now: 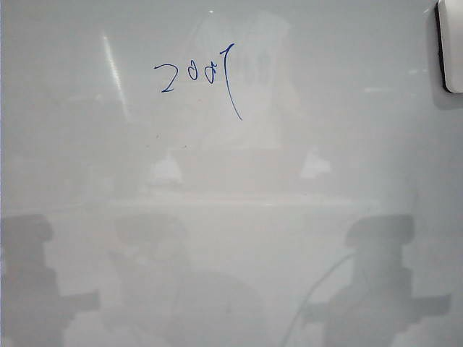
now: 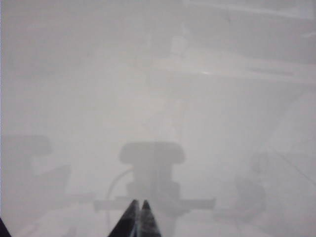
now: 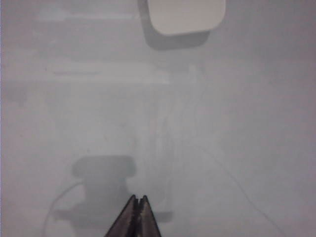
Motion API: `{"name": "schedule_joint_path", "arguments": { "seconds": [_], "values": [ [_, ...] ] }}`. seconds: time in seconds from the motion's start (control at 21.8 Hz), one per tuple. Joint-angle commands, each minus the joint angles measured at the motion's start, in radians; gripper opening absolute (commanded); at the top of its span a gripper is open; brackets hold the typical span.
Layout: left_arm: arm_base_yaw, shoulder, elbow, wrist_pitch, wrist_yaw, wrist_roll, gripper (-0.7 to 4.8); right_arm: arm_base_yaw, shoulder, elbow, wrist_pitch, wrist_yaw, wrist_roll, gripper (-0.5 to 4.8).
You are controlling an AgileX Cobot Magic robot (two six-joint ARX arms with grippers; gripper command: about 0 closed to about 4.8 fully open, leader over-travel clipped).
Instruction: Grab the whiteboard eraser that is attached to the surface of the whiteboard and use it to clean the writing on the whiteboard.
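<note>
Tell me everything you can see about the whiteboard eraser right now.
The whiteboard eraser is a small white block with rounded corners, plastic by its look, with a thin black layer along one edge. It sits flat on the whiteboard, at the upper right edge of the exterior view and partly cut off. Nothing grips it: the right gripper, fingers shut, points toward it from a distance. The writing lies well apart.

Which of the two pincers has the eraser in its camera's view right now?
The right pincer: its wrist view shows the eraser ahead on the whiteboard. The left pincer faces only bare board. Both are shut.
</note>
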Motion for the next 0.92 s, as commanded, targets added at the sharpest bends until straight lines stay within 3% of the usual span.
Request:
{"name": "schedule_joint_path", "arguments": {
  "seconds": [0.05, 0.32, 0.41, 0.46, 0.6, 0.73, 0.78, 0.92],
  "values": [
    [0.0, 0.0, 0.005, -0.024, 0.001, -0.003, -0.05, 0.001, -0.002, -0.003, -0.018, 0.002, 0.004, -0.05],
    [0.0, 0.0, 0.007, -0.027, 0.005, -0.011, -0.06, 0.001, -0.002, -0.002, -0.002, 0.001, 0.005, -0.05],
    [0.0, 0.0, 0.03, 0.022, 0.036, -0.114, -0.06, 0.001, -0.002, 0.033, 0.009, -0.019, 0.072, -0.06],
    [0.0, 0.0, 0.069, 0.11, 0.064, -0.198, -0.06, 0.001, -0.002, 0.103, 0.001, -0.02, 0.13, -0.06],
    [0.0, 0.0, 0.175, 0.185, 0.078, -0.222, -0.06, 0.0, 0.008, 0.275, -0.073, -0.008, 0.151, -0.05],
    [0.0, 0.049, 0.357, -0.04, 0.268, -0.084, -0.06, 0.0, 0.051, 0.464, -0.261, -0.034, 0.04, -0.05],
    [0.0, 0.094, 0.4, -0.078, 0.399, -0.062, -0.06, 0.0, 0.083, 0.537, -0.322, -0.048, -0.023, -0.04],
    [0.0, 0.187, 0.46, -0.114, 0.549, -0.061, -0.06, 0.0, 0.142, 0.625, -0.368, -0.061, -0.066, 0.33]
  ]
}}
